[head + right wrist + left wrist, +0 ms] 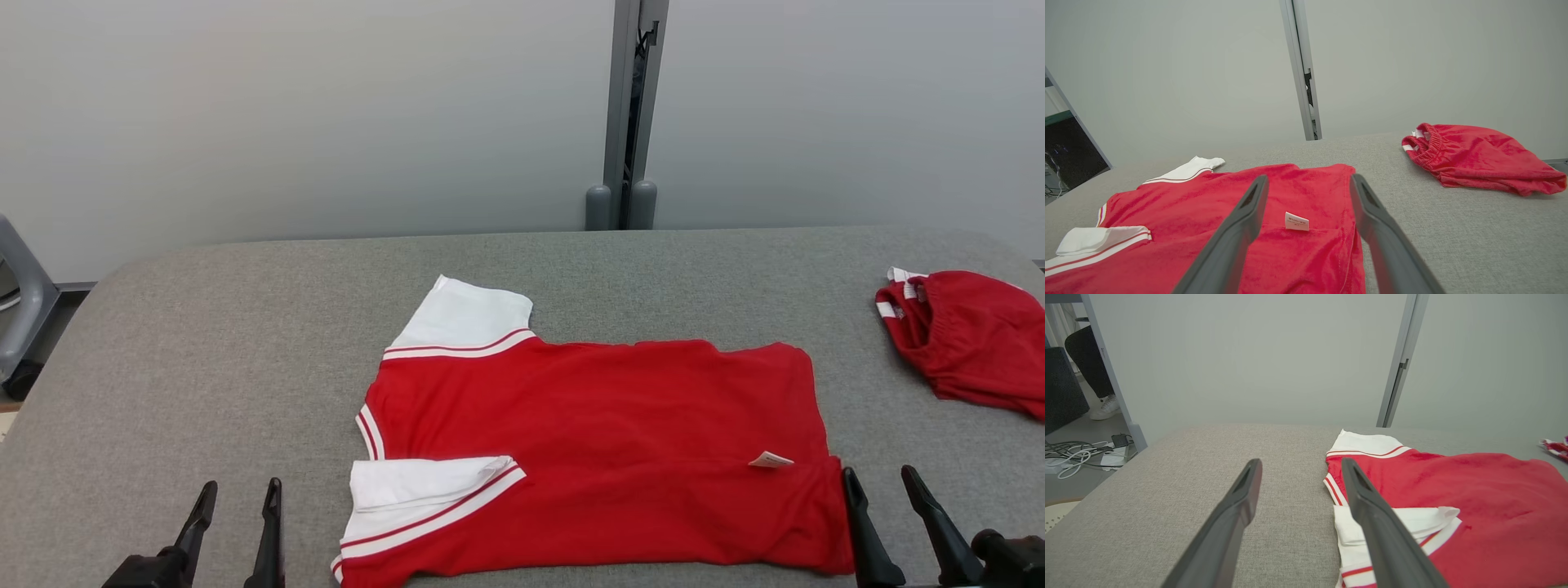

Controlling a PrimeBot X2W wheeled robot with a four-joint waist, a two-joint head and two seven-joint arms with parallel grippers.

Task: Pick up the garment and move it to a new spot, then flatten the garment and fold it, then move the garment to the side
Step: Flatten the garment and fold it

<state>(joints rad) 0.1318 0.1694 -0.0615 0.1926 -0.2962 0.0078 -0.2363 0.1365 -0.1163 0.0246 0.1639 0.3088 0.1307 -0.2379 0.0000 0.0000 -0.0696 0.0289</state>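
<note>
On the middle of the grey table [245, 327], the red garment [604, 425] is laid flat, its near long edge already turned over with one white sleeve [416, 486] tucked in. The folding step is judged to be in hand. The left gripper [242, 483] and right gripper [880, 471] are held low at the near edge, one by each end, jaws spread wide, nothing gripped. Next, both ends of an edge would need to be pinched together and carried across evenly. Bunched red shorts [971, 343] are lying far right, well apart; no obstruction is seen.
</note>
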